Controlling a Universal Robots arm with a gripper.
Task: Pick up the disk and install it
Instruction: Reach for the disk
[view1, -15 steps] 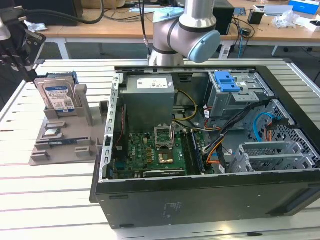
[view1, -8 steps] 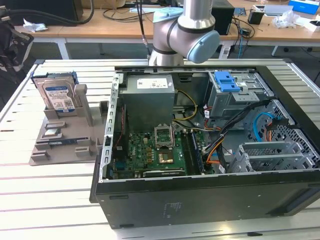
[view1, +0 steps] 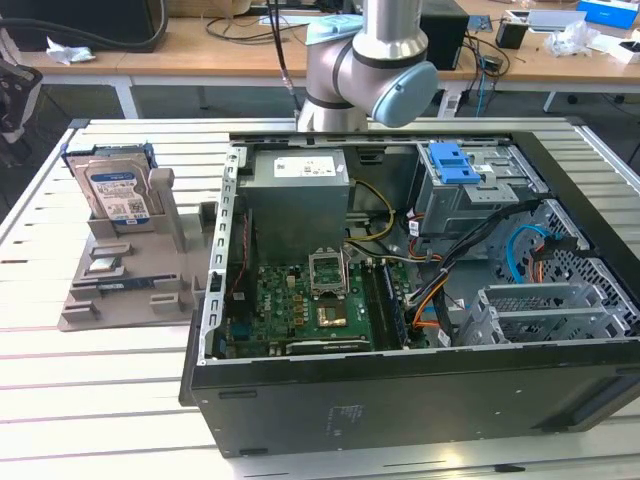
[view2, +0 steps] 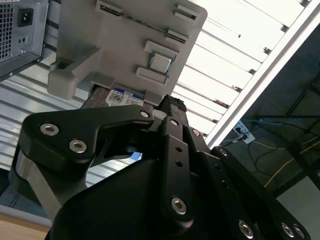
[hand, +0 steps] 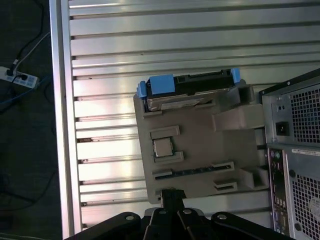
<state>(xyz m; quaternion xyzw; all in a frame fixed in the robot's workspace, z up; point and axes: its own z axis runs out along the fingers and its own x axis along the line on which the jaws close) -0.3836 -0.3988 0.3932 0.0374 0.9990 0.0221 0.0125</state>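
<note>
Silver disk (view1: 113, 190) stands upright in a grey holder (view1: 130, 270) at the exterior view's left. The holder sits on the slatted table (view1: 100, 380), beside the open case (view1: 400, 375). Inside the case are a green board (view1: 310, 310), a grey box (view1: 300, 200) and a cage (view1: 480, 200) with a blue latch (view1: 452, 162). The arm (view1: 370, 60) is at the top middle.

In the second wrist view the black claw (view2: 172, 102) is pressed together with nothing in it. The disk (view2: 120, 96) peeks out of the holder (view2: 125, 40) just past the claw, apart from it.

In the first wrist view the claw (hand: 170, 192) is together too. The holder (hand: 190, 145) lies between it and the disk (hand: 200, 82), which sits in the holder's end slot.
</note>
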